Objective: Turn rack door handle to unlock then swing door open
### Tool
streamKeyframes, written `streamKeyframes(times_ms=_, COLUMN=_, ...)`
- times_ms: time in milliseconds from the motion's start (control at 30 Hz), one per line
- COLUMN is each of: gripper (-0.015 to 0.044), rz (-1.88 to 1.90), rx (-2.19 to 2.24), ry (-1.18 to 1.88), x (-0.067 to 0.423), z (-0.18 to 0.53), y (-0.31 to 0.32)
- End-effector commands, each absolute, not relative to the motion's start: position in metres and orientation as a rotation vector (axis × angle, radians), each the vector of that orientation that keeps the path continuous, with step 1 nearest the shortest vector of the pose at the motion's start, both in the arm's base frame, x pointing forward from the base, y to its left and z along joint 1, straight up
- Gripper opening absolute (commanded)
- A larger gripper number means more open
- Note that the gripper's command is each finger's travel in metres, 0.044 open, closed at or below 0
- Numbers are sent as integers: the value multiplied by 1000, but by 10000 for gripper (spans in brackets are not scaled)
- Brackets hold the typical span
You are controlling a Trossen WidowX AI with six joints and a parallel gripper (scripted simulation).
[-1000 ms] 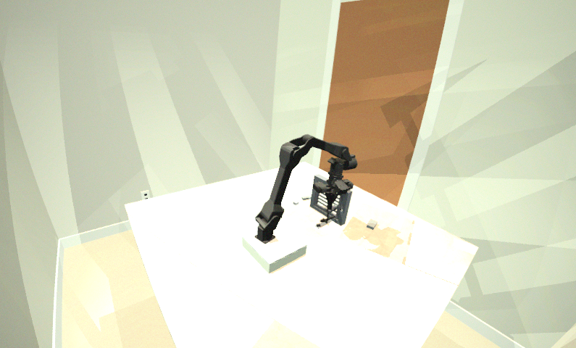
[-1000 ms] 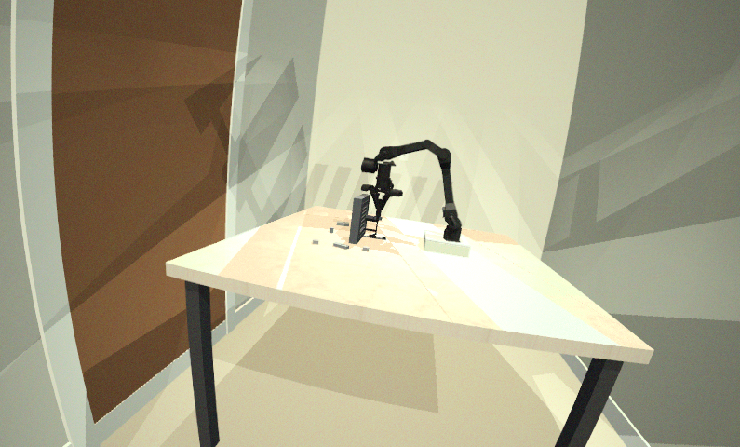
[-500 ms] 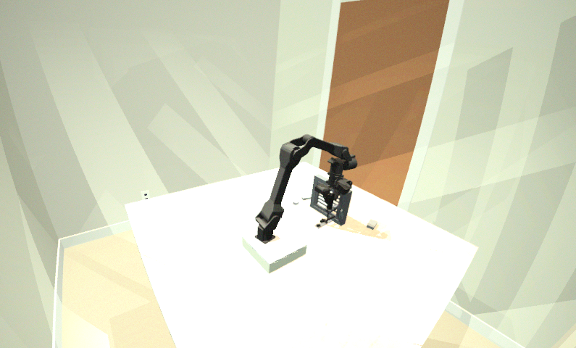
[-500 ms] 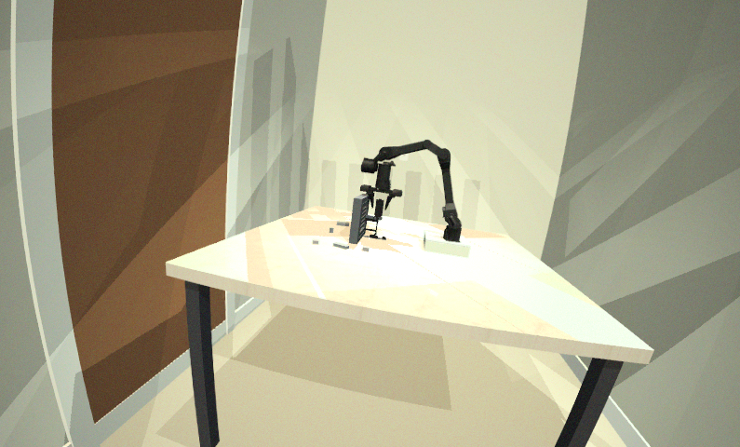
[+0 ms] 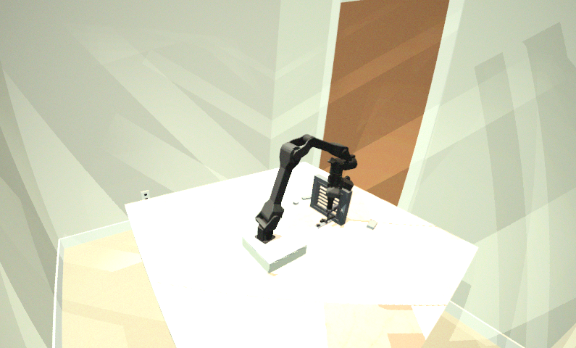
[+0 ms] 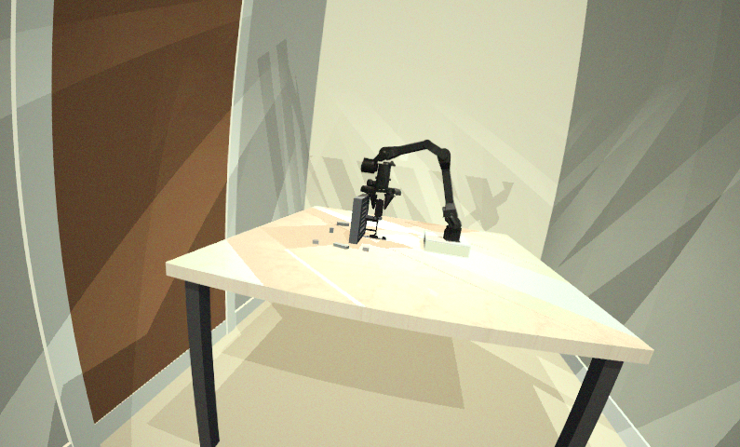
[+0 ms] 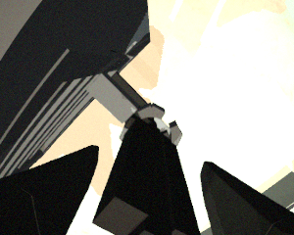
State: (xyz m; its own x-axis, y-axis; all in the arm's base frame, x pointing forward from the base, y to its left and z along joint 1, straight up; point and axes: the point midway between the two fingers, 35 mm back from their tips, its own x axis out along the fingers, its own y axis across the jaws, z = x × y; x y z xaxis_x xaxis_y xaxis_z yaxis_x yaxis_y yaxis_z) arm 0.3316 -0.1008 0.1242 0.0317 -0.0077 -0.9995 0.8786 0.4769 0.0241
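My gripper (image 5: 331,199) (image 6: 380,206) (image 7: 150,161) points straight down with its fingers open. The black upright handle (image 6: 378,212) (image 7: 147,196) stands between the fingers, with a gap on both sides in the wrist view. The dark slatted panel of the rack (image 5: 348,209) (image 6: 356,221) (image 7: 88,34) stands upright close beside the gripper. A grey bar (image 7: 111,95) runs from the panel toward small curved grey pieces (image 7: 151,112) at the handle's lower end. The handle hides much of that joint. I cannot tell the door's angle exactly.
Small grey blocks lie on the table (image 5: 195,267) (image 6: 407,282) around the rack, one (image 5: 372,224) to its right in the top view, another (image 6: 341,246) near its foot in the exterior view. The arm stands on a pale base block (image 5: 277,254) (image 6: 445,247).
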Motion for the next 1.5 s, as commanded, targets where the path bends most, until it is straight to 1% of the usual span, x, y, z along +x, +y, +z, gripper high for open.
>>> streamKeyframes(times_ms=0, gripper=282, rz=-668, rx=684, ry=1433, x=331, z=123, y=-100)
streamKeyframes(times_ms=367, gripper=282, rz=-252, rx=255, ry=1526, x=331, z=123, y=-100)
streamKeyframes(times_ms=733, gripper=282, rz=168, rx=-177, ry=1534, x=331, z=123, y=-100)
streamKeyframes(times_ms=1100, gripper=282, rz=586, rx=-607, ry=1460, x=331, z=123, y=-100)
streamKeyframes(times_ms=1467, gripper=282, rz=996, rx=-1029, ry=1298, x=331, z=123, y=-100)
